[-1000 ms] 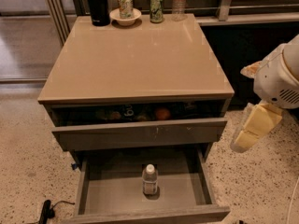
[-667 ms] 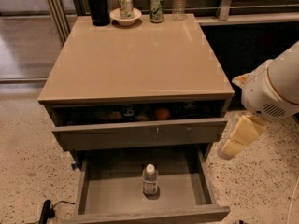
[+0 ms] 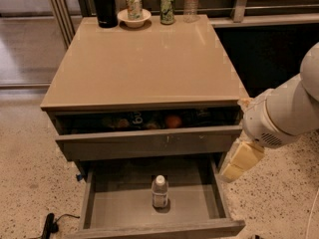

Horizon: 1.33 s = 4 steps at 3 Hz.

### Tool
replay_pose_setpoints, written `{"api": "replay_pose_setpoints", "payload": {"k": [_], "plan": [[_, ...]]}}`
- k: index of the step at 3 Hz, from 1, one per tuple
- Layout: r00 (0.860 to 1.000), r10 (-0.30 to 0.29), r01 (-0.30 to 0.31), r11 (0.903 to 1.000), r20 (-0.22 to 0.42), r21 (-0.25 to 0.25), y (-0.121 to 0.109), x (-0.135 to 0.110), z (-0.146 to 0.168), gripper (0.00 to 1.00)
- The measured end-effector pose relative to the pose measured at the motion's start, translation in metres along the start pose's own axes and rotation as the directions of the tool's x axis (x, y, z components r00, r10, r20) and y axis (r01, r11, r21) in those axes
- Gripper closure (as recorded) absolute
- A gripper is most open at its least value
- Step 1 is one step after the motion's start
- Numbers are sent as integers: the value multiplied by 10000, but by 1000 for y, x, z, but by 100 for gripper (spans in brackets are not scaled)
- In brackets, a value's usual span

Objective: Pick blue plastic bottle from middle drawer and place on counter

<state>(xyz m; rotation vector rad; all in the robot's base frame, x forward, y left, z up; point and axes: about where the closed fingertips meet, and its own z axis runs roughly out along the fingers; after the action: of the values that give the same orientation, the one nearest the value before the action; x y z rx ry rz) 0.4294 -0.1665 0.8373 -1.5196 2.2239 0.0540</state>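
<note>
The blue plastic bottle (image 3: 159, 192) stands upright on the grey floor of the open middle drawer (image 3: 117, 210), near its middle. It is clear with a white cap and a pale label. The glossy tan counter (image 3: 144, 63) tops the cabinet. My gripper (image 3: 235, 166), with cream-coloured fingers, hangs from the white arm at the right. It is beside the drawer's right wall, above and to the right of the bottle, and not touching it.
The upper drawer (image 3: 149, 143) is partly open, with an orange and cans inside. At the counter's back edge stand a black flask (image 3: 103, 4), a bowl holding a can (image 3: 133, 15), a second can (image 3: 167, 8) and a ribbed clear bottle (image 3: 191, 3). A speckled floor surrounds the cabinet.
My arm and gripper have moved left and down, from beside the cabinet toward the right wall of the open middle drawer. The bottle has not moved.
</note>
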Motion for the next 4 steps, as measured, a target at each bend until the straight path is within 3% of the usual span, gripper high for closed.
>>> {"api": "replay_pose_setpoints", "payload": {"k": [1,2,3,4], "plan": [[9994,295,-298,9995,198,145,10,3,21,0],[9969,697,-703,9974,357,145,19,18,63,0],[9969,691,-685,9975,381,-171,30,28,103,0],[9980,504,-472,9957,383,-792,40,35,141,0]]}}
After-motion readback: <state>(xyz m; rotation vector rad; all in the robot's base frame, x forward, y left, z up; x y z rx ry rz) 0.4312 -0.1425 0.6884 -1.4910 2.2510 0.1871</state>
